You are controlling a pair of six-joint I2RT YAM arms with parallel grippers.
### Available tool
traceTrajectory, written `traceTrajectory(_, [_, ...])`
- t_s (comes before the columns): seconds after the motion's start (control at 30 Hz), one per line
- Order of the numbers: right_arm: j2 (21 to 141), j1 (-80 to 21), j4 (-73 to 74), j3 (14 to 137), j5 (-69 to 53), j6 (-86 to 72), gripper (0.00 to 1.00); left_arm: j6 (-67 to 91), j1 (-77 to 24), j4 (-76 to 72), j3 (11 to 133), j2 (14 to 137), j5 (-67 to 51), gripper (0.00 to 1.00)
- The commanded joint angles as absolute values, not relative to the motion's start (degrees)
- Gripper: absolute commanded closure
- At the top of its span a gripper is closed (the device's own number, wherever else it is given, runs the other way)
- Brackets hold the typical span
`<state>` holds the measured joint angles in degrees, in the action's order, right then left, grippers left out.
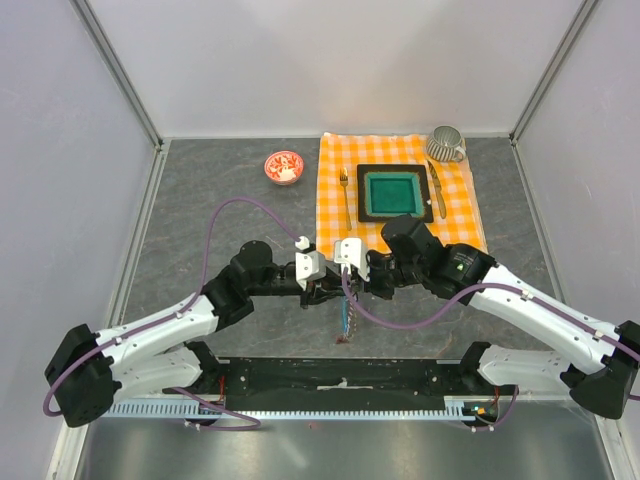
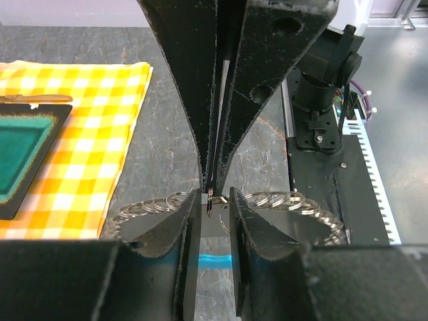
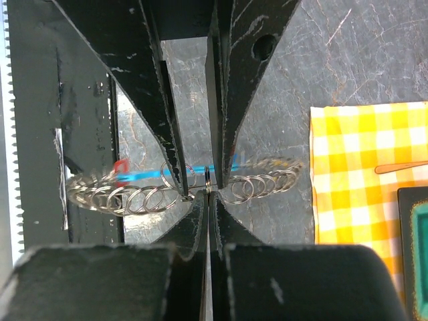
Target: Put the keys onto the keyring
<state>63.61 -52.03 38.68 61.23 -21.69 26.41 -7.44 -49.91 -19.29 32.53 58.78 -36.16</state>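
Note:
The keyring (image 3: 257, 186), a chain of small silver rings on a thin wire, hangs in the air between both grippers, and in the top view it dangles (image 1: 347, 318) below them. My right gripper (image 3: 208, 195) is shut on one small ring of it, seen edge-on. My left gripper (image 2: 215, 200) faces it with a narrow gap between its fingers, and the pinched ring and wire sit inside that gap. A cyan piece (image 2: 214, 259) lies below. A red key tag (image 3: 120, 167) shows behind the rings at the left; the rest of the keys cannot be made out.
An orange checked cloth (image 1: 335, 160) lies at the back with a green dish (image 1: 394, 192), a fork (image 1: 345, 195), a knife (image 1: 437, 190) and a metal cup (image 1: 446, 145). A red-and-white bowl (image 1: 284, 167) stands left of it. The black base rail (image 1: 340, 378) runs along the near edge.

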Motion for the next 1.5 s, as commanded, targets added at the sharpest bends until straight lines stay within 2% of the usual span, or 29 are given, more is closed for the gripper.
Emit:
traceTrajectory(0.0, [63.4, -52.4, 36.9, 64.5, -22.1, 27.1, 1.00, -9.1, -50.0, -20.0, 35.1, 59.3, -37.5, 0.71])
traceTrajectory(0.2, [63.5, -52.7, 36.8, 64.5, -22.1, 27.2, 1.00, -8.9, -50.0, -19.3, 35.5, 60.1, -38.1, 0.82])
traceTrajectory(0.3, [63.4, -52.7, 36.6, 64.3, -22.1, 27.1, 1.00, -8.9, -50.0, -19.1, 35.8, 60.5, -38.5, 0.98])
traceTrajectory(0.43, [62.7, -52.7, 34.7, 63.4, -21.4, 25.2, 0.98, -8.9, -50.0, -19.9, 35.4, 59.9, -38.6, 0.98])
traceTrajectory(0.57, [57.7, -52.3, 27.4, 57.8, -17.1, 19.5, 0.84, -7.0, -50.1, -26.3, 32.0, 57.4, -34.8, 0.98])
traceTrajectory(0.7, [52.9, -46.4, 20.3, 52.2, -20.7, 12.8, 0.61, -4.4, -50.1, -37.9, 24.4, 55.2, -30.3, 0.98])
traceTrajectory(0.8, [49.5, -43.5, 12.3, 46.1, -25.5, 5.5, 0.55, -1.9, -50.0, -47.4, 19.3, 55.6, -26.9, 0.98])
traceTrajectory(1.0, [45.4, -43.4, -4.0, 32.8, -25.8, -7.0, 0.54, 2.1, -50.1, -69.3, 10.6, 60.7, -23.5, 0.98])
traceTrajectory(1.13, [46.1, -43.4, -13.8, 27.3, -27.4, -11.8, 0.55, 3.9, -50.1, -76.3, 8.8, 63.5, -23.3, 0.98])
traceTrajectory(1.47, [48.5, -43.4, -18.7, 24.9, -27.5, -9.1, 0.55, 3.3, -50.0, -75.4, 10.0, 62.8, -22.6, 0.98])
